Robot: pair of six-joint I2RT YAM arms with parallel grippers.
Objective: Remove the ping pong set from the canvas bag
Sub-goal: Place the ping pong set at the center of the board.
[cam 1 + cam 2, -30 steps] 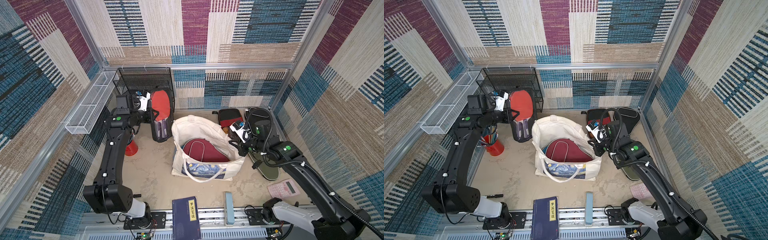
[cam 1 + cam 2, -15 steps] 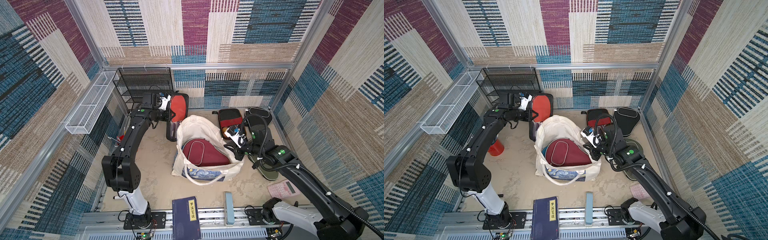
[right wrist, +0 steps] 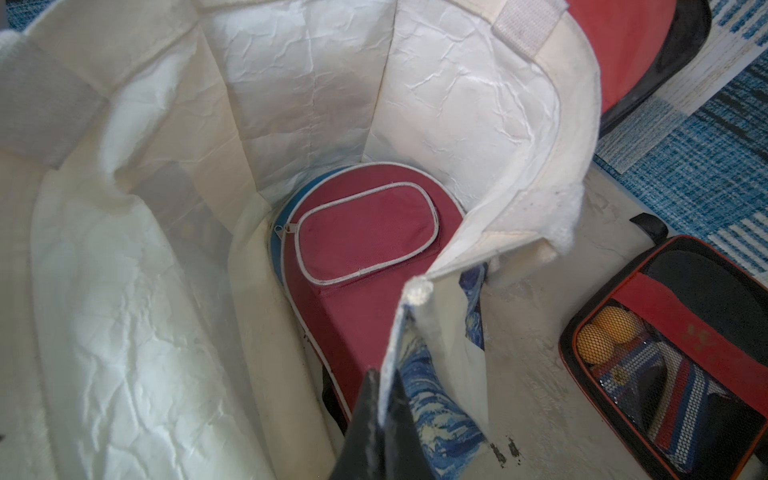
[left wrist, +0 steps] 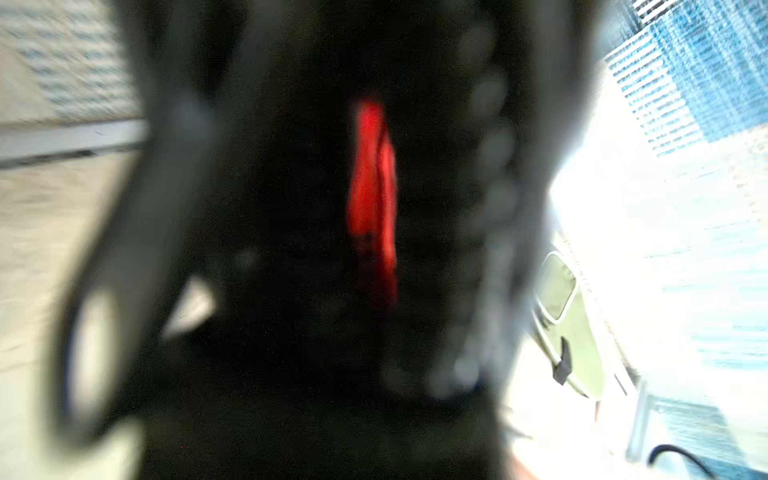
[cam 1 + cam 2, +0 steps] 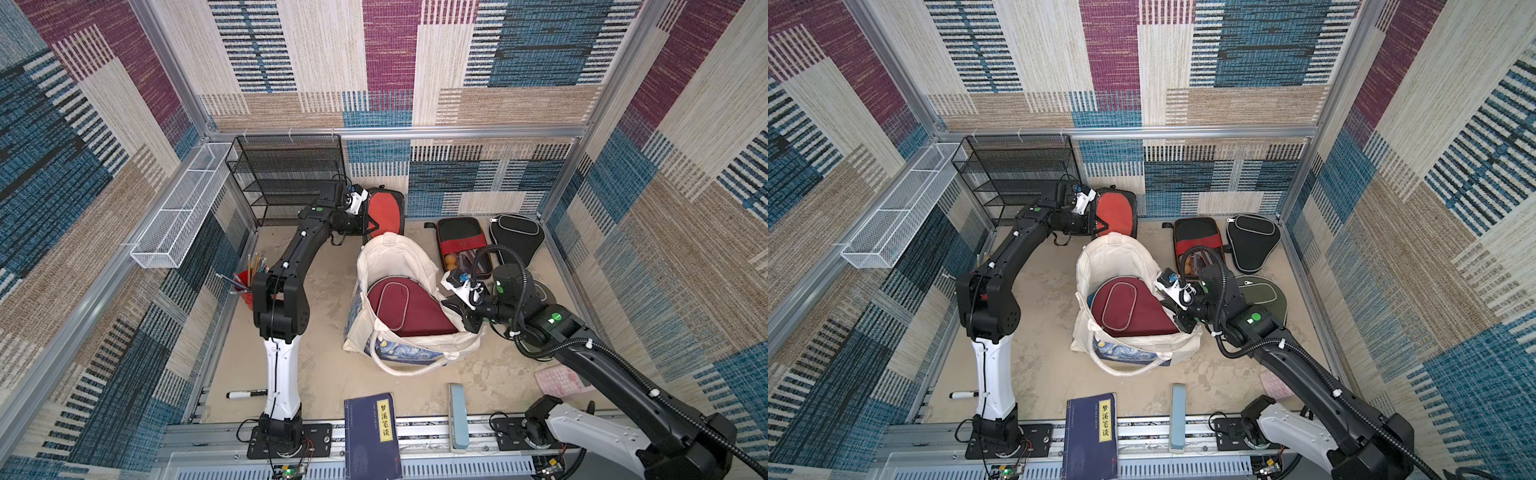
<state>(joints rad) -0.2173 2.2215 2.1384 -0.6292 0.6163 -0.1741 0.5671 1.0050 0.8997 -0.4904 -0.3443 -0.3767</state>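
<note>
The right gripper [image 3: 378, 384] has its jaws clamped on the right rim of the canvas bag [image 5: 395, 255]. The left gripper [image 5: 367, 219] has its jaws clamped on the black case [image 5: 385, 209] by the far wall. The maroon case [image 5: 405, 309] lies inside the bag.

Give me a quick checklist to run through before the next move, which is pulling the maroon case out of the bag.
1. Bag mouth held open: ok. The right end effector is shut on the canvas bag rim.
2. Maroon case exposed on top: ok.
3. Left end effector free to grasp: not ok. It holds the black case with the red paddle.
4. Maroon case is the last item: not ok. A blue case edge shows beneath it.
5. Anything deeper in the bag: cannot tell.
6. Bare floor beside the bag for set-down: ok.
</note>
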